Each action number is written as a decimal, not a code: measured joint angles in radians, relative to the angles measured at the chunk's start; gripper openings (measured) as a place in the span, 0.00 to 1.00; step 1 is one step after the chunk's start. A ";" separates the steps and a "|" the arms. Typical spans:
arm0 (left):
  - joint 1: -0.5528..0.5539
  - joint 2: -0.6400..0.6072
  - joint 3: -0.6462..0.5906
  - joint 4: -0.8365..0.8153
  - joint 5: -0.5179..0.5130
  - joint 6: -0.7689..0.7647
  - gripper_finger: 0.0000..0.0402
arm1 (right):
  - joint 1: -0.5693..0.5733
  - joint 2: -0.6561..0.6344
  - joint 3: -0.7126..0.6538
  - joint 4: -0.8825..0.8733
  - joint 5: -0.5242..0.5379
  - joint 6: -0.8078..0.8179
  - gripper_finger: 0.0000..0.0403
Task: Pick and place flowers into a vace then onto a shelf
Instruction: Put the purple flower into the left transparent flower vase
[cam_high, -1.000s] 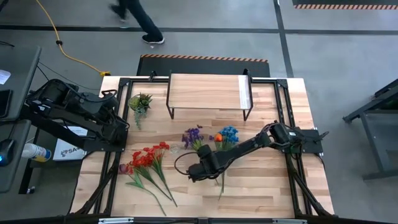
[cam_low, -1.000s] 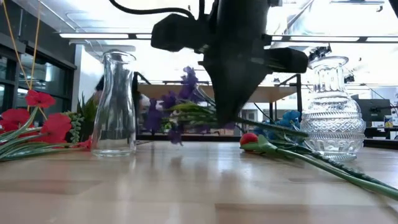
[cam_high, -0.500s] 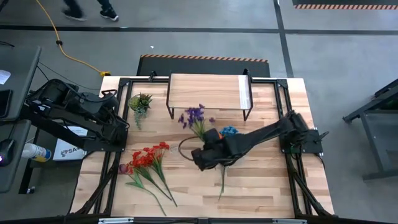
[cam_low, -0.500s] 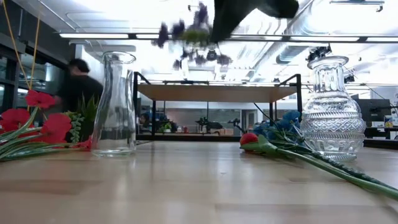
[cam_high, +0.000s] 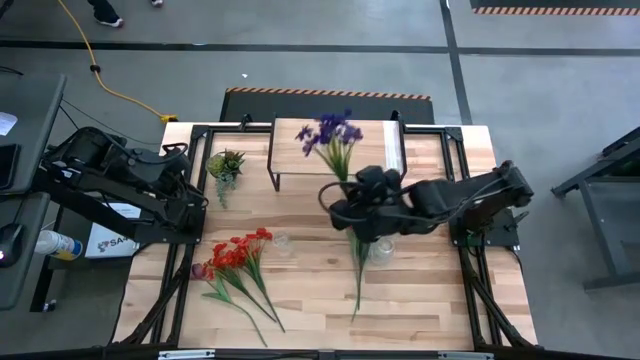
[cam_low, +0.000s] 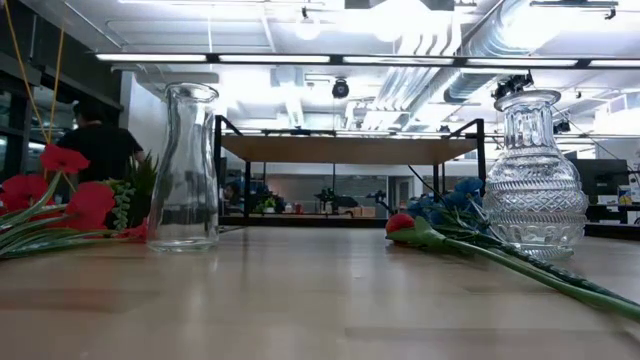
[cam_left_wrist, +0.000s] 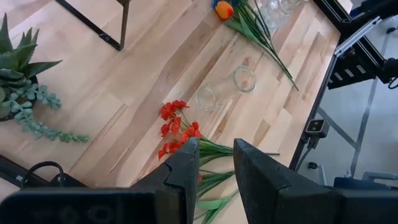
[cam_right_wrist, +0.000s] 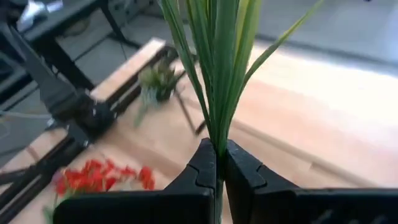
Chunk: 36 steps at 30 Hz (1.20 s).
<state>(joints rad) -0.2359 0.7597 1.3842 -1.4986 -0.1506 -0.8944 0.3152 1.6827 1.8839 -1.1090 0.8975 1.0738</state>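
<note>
right jaws (cam_right_wrist: 217, 163) pinching purple flowers (cam_high: 333, 135) by the stem | I've just swung them up off the desk (cam_high: 300, 300), blooms over shelf (cam_high: 300, 145) | cut-glass vase (cam_low: 541, 178) next i guess | left gripper (cam_left_wrist: 211, 163) parked far left, jaws spread

A grey concrete floor (cam_high: 520, 80) surrounds the table, crossed by dark lines and a yellow cable (cam_high: 100, 70). Striped hazard tape (cam_high: 328, 93) edges a dark mat. Beyond, bright ceiling lights (cam_low: 330, 58), pipes (cam_low: 470, 60) and a person (cam_low: 98, 145) show.
</note>
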 joint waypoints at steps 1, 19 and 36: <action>0.000 0.000 0.000 0.000 -0.001 0.000 0.34 | -0.002 -0.011 0.000 0.000 0.021 -0.021 0.01; 0.000 0.004 0.000 0.008 -0.105 -0.027 0.34 | -0.082 -0.062 0.000 -0.011 0.054 -0.337 0.01; 0.000 0.004 0.000 0.008 -0.125 -0.031 0.34 | -0.220 -0.158 -0.002 -0.118 0.070 -0.457 0.01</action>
<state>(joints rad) -0.2356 0.7639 1.3846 -1.4910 -0.2760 -0.9253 0.0953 1.5252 1.8820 -1.2268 0.9679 0.6170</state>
